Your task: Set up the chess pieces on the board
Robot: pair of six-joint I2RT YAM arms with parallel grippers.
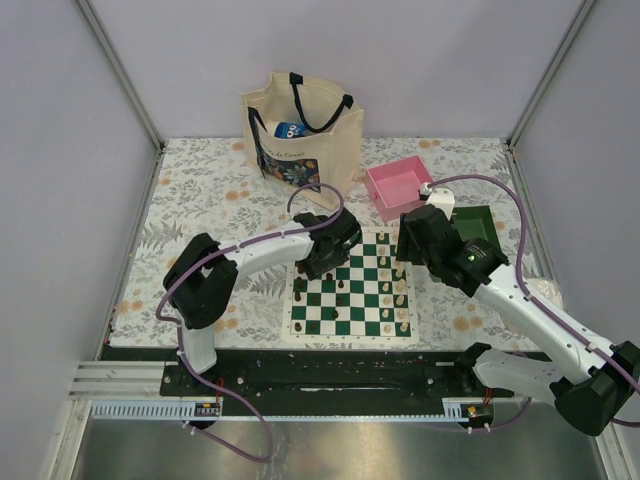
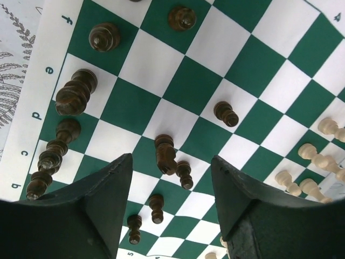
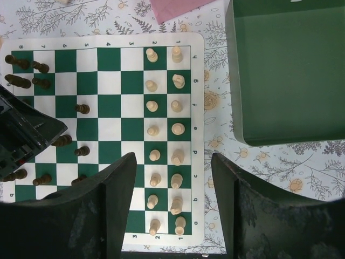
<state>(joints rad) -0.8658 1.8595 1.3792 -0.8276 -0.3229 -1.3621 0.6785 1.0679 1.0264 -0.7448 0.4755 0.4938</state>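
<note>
The green-and-white board [image 1: 352, 312] lies between the two arms. Dark chess pieces [image 2: 71, 96] stand along its left side. Cream chess pieces [image 3: 177, 129] fill the two right columns. My left gripper [image 2: 171, 162] hangs open low over the board's far left part. A dark knight [image 2: 165, 154] and a dark pawn [image 2: 184, 174] sit on the squares between its fingers, untouched. My right gripper [image 3: 173, 159] is open and empty, high above the cream rows near the board's right edge.
A green tray [image 3: 285, 70] sits just right of the board, with a pink tray [image 1: 398, 185] behind it. A cream tote bag [image 1: 300, 135] stands at the back. More dark pawns [image 3: 82, 108] stand loose toward mid-board.
</note>
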